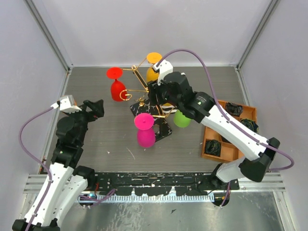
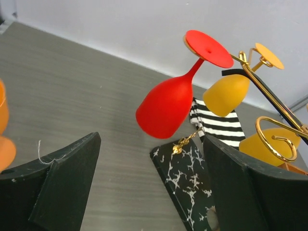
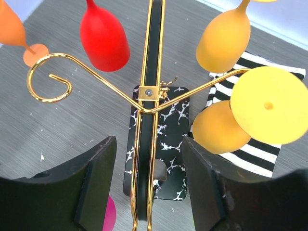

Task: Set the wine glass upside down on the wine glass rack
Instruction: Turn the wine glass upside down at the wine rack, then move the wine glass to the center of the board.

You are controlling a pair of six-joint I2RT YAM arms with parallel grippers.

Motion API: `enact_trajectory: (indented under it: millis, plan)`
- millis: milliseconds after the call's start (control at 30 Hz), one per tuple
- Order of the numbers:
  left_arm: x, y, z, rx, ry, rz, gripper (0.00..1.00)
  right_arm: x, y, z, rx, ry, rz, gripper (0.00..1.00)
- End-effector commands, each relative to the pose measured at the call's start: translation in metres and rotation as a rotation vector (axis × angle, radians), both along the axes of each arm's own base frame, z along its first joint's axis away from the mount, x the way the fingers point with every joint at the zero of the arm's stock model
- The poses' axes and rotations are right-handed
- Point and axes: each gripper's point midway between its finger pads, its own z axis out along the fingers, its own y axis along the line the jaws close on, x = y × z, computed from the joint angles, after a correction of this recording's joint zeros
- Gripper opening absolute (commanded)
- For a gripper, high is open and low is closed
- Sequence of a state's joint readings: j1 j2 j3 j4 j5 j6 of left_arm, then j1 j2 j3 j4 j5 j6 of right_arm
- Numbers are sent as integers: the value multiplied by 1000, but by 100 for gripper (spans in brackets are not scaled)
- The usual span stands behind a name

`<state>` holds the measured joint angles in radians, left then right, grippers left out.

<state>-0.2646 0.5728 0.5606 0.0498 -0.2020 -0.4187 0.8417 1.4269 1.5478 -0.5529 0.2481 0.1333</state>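
Currently, the right claw [image 3: 148, 143] is gaping around the wine glass rack [image 3: 155, 48] post, mid-frame; the left claw [image 1: 98, 107] is hovering wide, left.

top: high overhead, facing down | left wrist: low, side-on | right wrist: close, from above | all three catch the wine glass rack [image 1: 163, 130]

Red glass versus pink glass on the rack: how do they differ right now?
Colour: the red glass is bright red, the pink glass magenta. Place: the red glass hangs on the left side of the wine glass rack, out over bare table. The pink glass hangs on the near side, beside the front corner of the rack's marbled base. Shared: both appear to hang foot up, bowl down, with nothing gripping them.
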Motion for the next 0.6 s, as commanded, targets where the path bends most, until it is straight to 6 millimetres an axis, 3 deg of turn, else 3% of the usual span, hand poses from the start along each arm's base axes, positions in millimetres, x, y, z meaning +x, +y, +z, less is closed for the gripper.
enact_trajectory:
  millis: [0, 100, 367, 567]
  plan:
    - [-24, 22, -16, -32, 155, 107, 95, -12, -19, 47, 100, -103, -16, 64]
    - [-38, 34, -21, -22, 215, 157, 99, -18, -30, 44, 101, -105, -29, 65]
    - [-72, 62, -33, 68, 398, 272, 98, -37, -50, 37, 126, -98, -39, 67]
    - [-84, 57, -57, 72, 488, 236, 98, -47, -53, 23, 133, -69, -23, 68]
